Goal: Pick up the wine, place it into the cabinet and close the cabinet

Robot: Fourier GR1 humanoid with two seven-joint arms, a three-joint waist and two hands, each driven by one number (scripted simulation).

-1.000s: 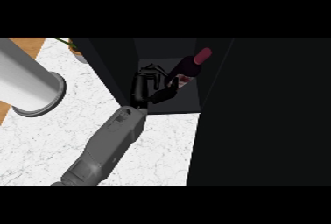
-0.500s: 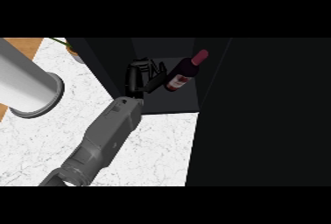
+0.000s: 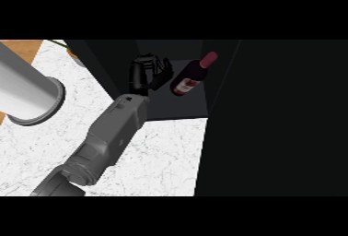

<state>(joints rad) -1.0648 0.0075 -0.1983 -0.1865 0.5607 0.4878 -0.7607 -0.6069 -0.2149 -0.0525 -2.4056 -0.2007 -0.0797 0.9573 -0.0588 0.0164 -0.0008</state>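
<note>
Fingers (image 3: 155, 68) of the one visible hand (image 3: 144, 76) were spread apart and held nothing, just left of the wine bottle (image 3: 190, 77) without touching it. That dark bottle with its red cap lay tilted inside the open cabinet (image 3: 183, 108), above the white surface (image 3: 163, 156).

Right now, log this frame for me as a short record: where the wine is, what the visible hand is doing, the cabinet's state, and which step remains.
wine bottle: inside the open cabinet, on its floor, apart from the hand
cabinet: open, its dark door at the view's right
left hand: beside the bottle on its left, fingers relaxed, holding nothing
right hand: not in view
grey cylinder: on the counter, left of the cabinet
step remaining: closing the cabinet
</note>
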